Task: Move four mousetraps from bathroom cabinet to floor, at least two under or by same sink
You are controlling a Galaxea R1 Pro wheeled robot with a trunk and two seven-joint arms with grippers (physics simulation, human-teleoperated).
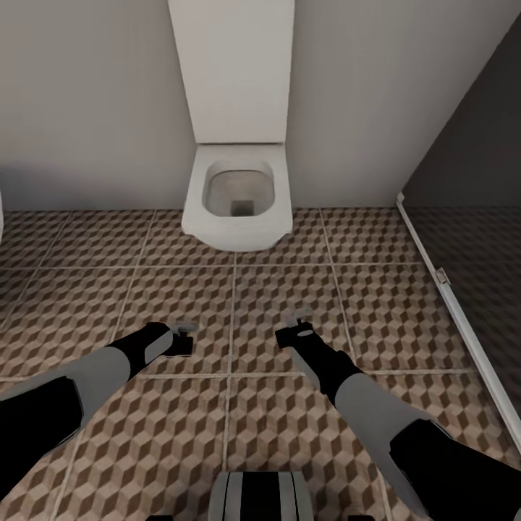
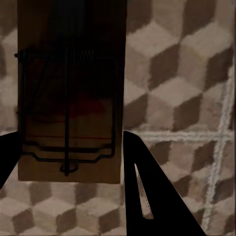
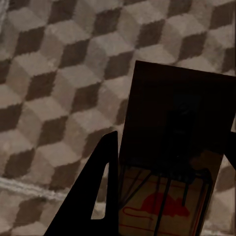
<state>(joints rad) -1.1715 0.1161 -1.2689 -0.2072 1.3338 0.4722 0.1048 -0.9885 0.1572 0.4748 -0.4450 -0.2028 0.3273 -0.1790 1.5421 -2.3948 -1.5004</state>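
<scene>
We see both arms reaching forward and down over the bathroom floor, toward the white toilet that hangs on the wall ahead of us. The left arm comes in at a slant, forearm low, with the left gripper pointing at the tiles in front of the toilet bowl; the right arm angles inward the same way, and the right gripper ends near the left one, on the other side of a grout line. In the left wrist view a mousetrap sits between the dark fingers, a brown board with black wire and a red patch, and the jaws are closed narrowly on its sides above the cube-patterned tiles. In the right wrist view a second mousetrap is clamped the same way between that gripper's fingers, its red mouse mark showing, its far part in shadow, with the patterned floor behind it. A dark glass partition stands beside the toilet, on the right arm's side.
</scene>
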